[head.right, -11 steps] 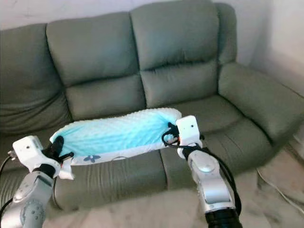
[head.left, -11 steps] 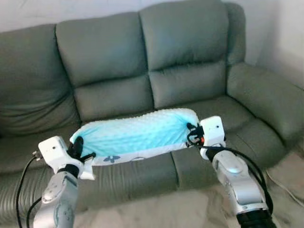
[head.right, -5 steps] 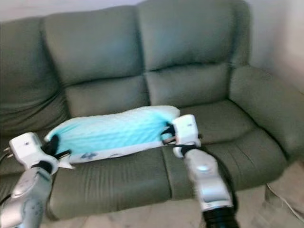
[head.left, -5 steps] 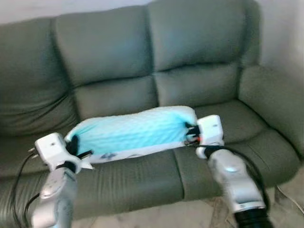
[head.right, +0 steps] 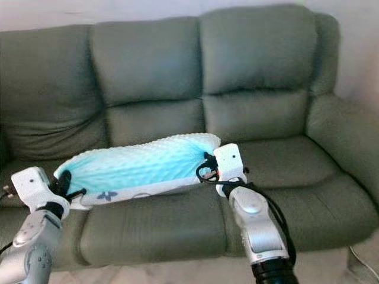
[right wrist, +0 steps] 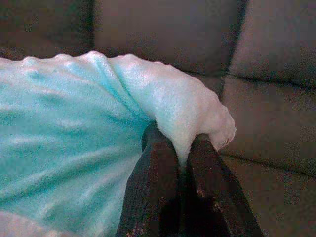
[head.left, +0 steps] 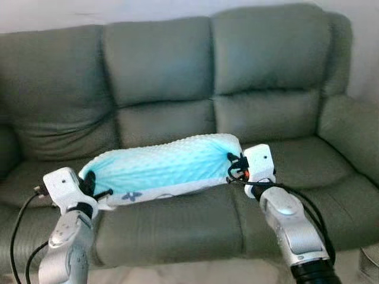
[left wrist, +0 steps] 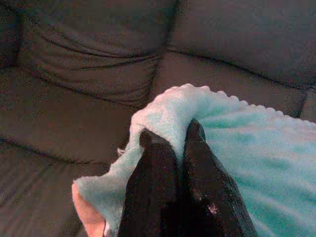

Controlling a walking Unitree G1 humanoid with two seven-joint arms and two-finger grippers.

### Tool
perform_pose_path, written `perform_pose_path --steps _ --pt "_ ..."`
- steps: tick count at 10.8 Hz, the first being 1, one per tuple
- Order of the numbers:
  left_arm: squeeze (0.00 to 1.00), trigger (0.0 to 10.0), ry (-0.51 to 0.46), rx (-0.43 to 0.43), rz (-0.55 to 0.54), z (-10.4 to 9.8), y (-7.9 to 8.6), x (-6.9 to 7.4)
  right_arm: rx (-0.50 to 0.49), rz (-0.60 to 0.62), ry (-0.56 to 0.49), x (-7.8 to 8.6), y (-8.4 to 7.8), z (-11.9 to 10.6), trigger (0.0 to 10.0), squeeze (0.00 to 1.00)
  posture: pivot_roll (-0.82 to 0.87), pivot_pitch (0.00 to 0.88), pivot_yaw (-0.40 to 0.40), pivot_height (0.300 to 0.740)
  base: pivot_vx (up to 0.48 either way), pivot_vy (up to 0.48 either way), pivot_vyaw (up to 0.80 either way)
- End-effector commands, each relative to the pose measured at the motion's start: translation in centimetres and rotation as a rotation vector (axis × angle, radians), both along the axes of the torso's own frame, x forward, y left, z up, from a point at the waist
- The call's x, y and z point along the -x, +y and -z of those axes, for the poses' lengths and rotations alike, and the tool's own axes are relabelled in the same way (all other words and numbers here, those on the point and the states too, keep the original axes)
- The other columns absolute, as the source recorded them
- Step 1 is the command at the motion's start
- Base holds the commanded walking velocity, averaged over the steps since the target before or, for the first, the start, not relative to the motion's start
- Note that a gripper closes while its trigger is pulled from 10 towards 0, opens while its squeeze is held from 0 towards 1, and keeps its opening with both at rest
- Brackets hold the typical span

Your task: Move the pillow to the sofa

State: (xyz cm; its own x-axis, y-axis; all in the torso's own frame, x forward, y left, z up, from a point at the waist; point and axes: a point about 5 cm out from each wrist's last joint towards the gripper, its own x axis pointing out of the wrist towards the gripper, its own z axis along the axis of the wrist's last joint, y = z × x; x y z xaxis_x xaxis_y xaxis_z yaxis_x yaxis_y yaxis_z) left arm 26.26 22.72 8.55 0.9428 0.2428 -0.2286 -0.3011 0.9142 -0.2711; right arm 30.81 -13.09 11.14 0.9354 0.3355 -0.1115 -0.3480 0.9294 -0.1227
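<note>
hard to make out where the underside of the pillow (head.left: 163, 167) meets the seat: cannot tell whether touching the cushions or hanging just above them. right end of the pillow partly hidden behind the right gripper (head.left: 235, 167) and its white wrist block; left end tucked behind the left gripper (head.left: 90, 184). small dark flower print on the white lower edge, too blurred to read further. both silver forearms cut off by the bottom edge of the head views.

held stretched lengthwise between the two grippers, over the front of the middle seat of the sofa (head.left: 160, 65), reaching toward the left seat. pale turquoise, bumpy fabric, white along the border. left jaws pinched shut on a bunched fold of the pillow's left end, fingers (left wrist: 155, 168) close together with fabric squeezed between. right jaws likewise clamped on a fold at the pillow's right end, fingers (right wrist: 158, 168) nearly meeting.

grey-green leather sofa, three seats, padded backs and a rounded arm at the right edge. pale wall (head.left: 53, 15) behind. strip of light floor (head.left: 225, 275) along the sofa's front edge.
</note>
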Motion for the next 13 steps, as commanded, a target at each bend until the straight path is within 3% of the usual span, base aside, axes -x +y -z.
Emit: perform_pose_path --steps 1,4,10,13 --pt "0.00 10.0 0.009 -0.020 -0.037 -0.12 0.90 0.13 -0.009 -0.006 -0.031 -0.21 0.39 -0.70 10.0 0.00 -0.21 0.027 0.103 0.740 0.000 0.480 0.00" --pt "0.00 10.0 0.004 -0.030 -0.032 -0.19 0.89 0.05 -0.010 -0.007 -0.031 -0.20 0.49 -0.66 10.0 0.00 -0.21 0.022 0.106 0.740 0.000 0.437 0.00" --pt "0.00 10.0 -0.045 -0.059 -0.018 -0.84 0.67 -0.02 -0.012 -0.006 -0.035 -0.20 0.62 -0.67 10.0 0.00 -0.21 0.025 0.109 0.740 0.000 0.000 0.00" --pt "0.00 10.0 -0.077 -0.031 0.006 -1.05 0.45 -0.09 -0.012 -0.002 -0.035 -0.19 0.62 -0.66 10.0 0.00 -0.21 0.027 0.109 0.740 0.000 0.000 0.00"
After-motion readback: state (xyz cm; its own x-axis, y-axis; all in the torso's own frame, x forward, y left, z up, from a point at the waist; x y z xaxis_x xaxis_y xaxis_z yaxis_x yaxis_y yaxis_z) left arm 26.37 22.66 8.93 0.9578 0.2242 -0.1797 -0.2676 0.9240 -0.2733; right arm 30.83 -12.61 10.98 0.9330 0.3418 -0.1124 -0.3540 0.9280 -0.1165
